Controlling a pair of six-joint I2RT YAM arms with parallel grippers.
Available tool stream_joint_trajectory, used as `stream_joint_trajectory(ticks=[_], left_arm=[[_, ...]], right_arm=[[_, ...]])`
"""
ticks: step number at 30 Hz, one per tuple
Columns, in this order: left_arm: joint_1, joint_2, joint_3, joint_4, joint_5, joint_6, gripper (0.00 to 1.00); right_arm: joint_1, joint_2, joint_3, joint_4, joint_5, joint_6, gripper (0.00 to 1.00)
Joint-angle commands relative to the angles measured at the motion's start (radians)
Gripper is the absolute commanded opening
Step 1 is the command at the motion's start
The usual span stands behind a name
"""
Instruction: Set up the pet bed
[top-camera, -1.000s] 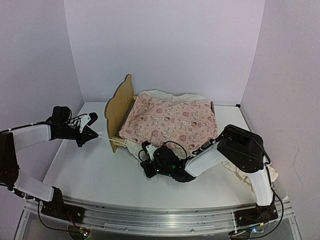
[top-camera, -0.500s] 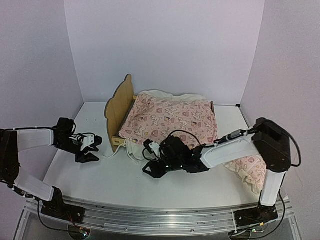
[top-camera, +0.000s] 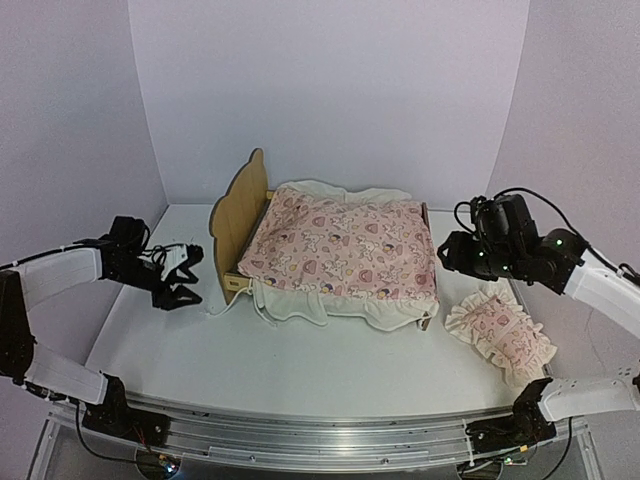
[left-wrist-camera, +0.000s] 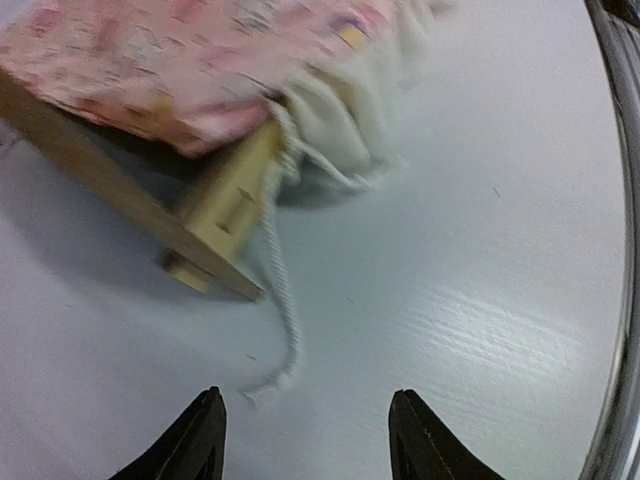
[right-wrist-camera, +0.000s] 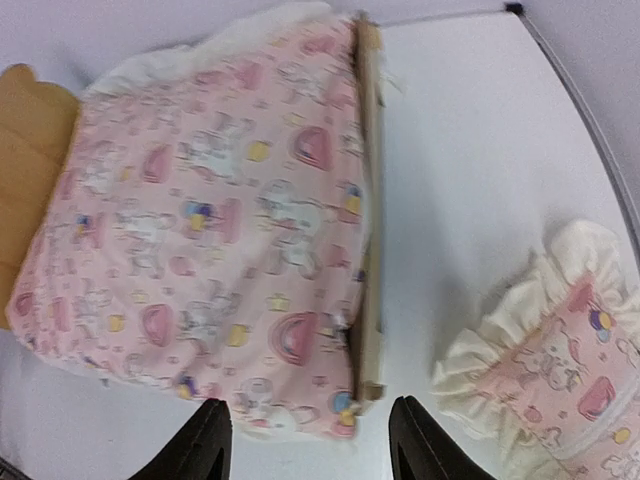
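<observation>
the pet bed (top-camera: 238, 212) stands at the middle of the desk (top-camera: 300, 375), toward 12 o'clock, with its bear-ear headboard at the 9 o'clock end. the pink heart-print quilt (top-camera: 340, 245) is spread flat over the frame and reaches the footboard at the 3 o'clock end. a white frilled layer hangs out under it along the 6 o'clock side. i judge the bedding part mostly done.

what looks left is the ruffled pink pillow (top-camera: 500, 335). it lies on the desk at about 4 o'clock from the bed, near the foot corner but apart from it, not on the quilt. my guess is it belongs up at the headboard end. a thin white cord (left-wrist-camera: 280, 300) also trails off the bedding past the headboard-side leg and out onto the desk. it may want tucking in.

the left gripper (top-camera: 187, 277) sits at 9 o'clock from the bed, low over the desk. its jaws are spread with nothing between them. the loose cord end lies close ahead of them, and i see no contact.

the right gripper (right-wrist-camera: 310, 420) is raised at 3 o'clock, above the foot end. its jaws are spread wide and empty, looking down on the footboard and the pillow.
</observation>
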Motion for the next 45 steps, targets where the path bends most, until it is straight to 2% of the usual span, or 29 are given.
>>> stream_joint_trajectory(ticks=[1,4,7,9,12,16,21,24,29,30,32,34,37,39,45], left_arm=[[0.005,-0.011,0.086,0.362,-0.037,-0.488,0.57],[0.033,0.05,0.119,0.471,-0.146,-0.547,0.54],[0.049,0.123,0.134,0.52,-0.203,-0.489,0.51],[0.048,0.161,0.127,0.572,-0.219,-0.445,0.51],[0.048,0.198,0.103,0.671,-0.155,-0.402,0.51],[0.012,0.229,0.099,0.757,-0.059,-0.412,0.51],[-0.117,0.257,0.096,0.794,-0.059,-0.395,0.51],[-0.129,0.249,0.099,0.79,-0.06,-0.438,0.51],[-0.129,0.205,0.082,0.682,-0.055,-0.446,0.48],[-0.129,0.191,0.077,0.665,-0.031,-0.456,0.48],[-0.129,0.162,0.064,0.645,0.008,-0.488,0.48],[-0.129,0.131,0.055,0.633,-0.006,-0.536,0.48],[-0.122,0.08,0.073,0.585,-0.074,-0.595,0.49],[-0.101,0.032,0.093,0.562,-0.085,-0.629,0.49],[-0.037,-0.107,0.144,0.61,-0.161,-0.731,0.51]], right_arm=[[-0.162,0.106,-0.016,-0.162,-0.088,0.041,0.55],[-0.258,0.232,0.077,-0.166,-0.161,-0.038,0.55],[-0.342,0.339,0.145,-0.193,-0.133,-0.082,0.54],[-0.385,0.369,0.182,-0.256,-0.1,-0.102,0.53],[-0.403,0.357,0.203,-0.386,0.039,-0.135,0.56],[-0.525,0.281,0.086,-0.467,0.025,-0.128,0.62],[-0.623,0.196,-0.092,-0.459,-0.024,-0.094,0.69],[-0.653,0.216,-0.166,-0.405,-0.085,-0.111,0.7],[-0.696,0.313,-0.215,-0.315,-0.163,-0.178,0.68],[-0.697,0.333,-0.217,-0.305,-0.175,-0.187,0.66],[-0.697,0.371,-0.211,-0.295,-0.209,-0.206,0.57],[-0.697,0.391,-0.189,-0.296,-0.242,-0.229,0.33],[-0.696,0.346,-0.134,-0.321,-0.259,-0.276,0.06],[-0.696,0.283,-0.065,-0.351,-0.267,-0.321,0.0],[-0.694,0.057,0.184,-0.348,-0.35,-0.502,0.0]])
